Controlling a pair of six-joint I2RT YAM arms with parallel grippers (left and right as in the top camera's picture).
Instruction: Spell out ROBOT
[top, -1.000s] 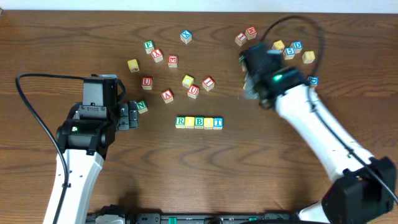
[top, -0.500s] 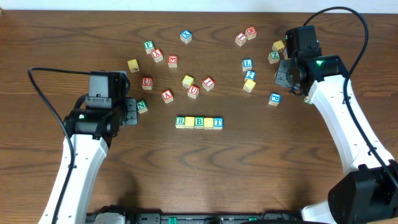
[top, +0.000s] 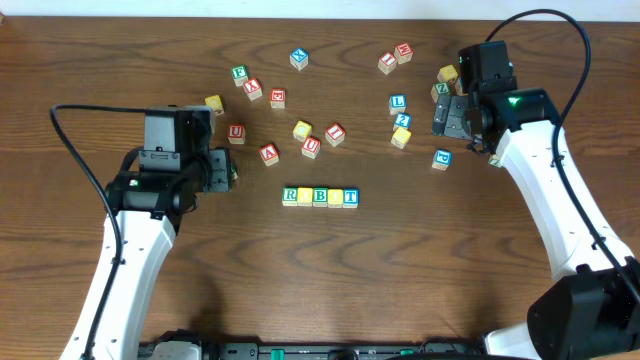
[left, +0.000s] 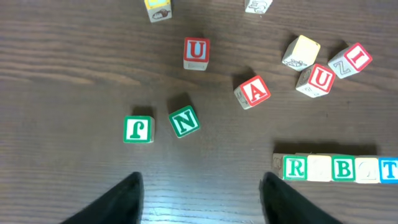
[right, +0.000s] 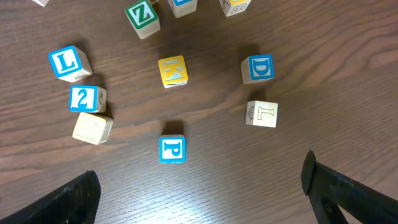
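Overhead view: ROBOT row on the table.
Five touching cubes: green-framed R, yellow, green-framed B, yellow, blue-framed T; left tool and right tool gape empty.

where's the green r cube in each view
Overhead: green R cube, left end of the row just below centre.
Left wrist: lower right, left end of the same row.
Right wrist: not in it.
Shared landmark: red A cube, up-left of the R in both.
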